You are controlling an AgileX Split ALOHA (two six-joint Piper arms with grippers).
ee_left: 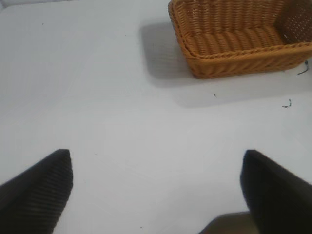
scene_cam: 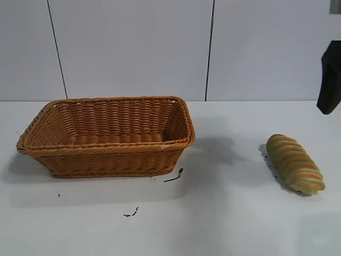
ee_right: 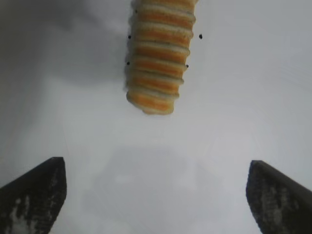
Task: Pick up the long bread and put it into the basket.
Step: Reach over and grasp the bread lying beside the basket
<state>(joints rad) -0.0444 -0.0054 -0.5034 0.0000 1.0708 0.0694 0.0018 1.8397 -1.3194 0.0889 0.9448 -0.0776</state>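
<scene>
I see basket [scene_cam: 106, 136]: woven wicker, orange-brown, ribbed weave on walls, braided rim, slight sheen on strands. Long bread [scene_cam: 294, 163]: tan-yellow crust, matt, orange-brown ridges running crosswise, surface bumpy. Table [scene_cam: 224, 218]: white, smooth, faint soft gloss, few dark specks. From my left wrist view, left gripper [ee_left: 156, 187] fingers [ee_left: 39, 190]: black, matt, fine ribbed texture. Right gripper [ee_right: 156, 192] fingers [ee_right: 34, 195]: black, matt, scuffed with pale wear marks.

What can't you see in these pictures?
- Exterior view: most of the right arm is cut off by the frame edge; only a dark part shows.
- Right wrist view: the far end of the ridged tan-yellow long bread is cut off.
- Left wrist view: one corner of the woven orange-brown wicker basket runs past the edge.
</scene>
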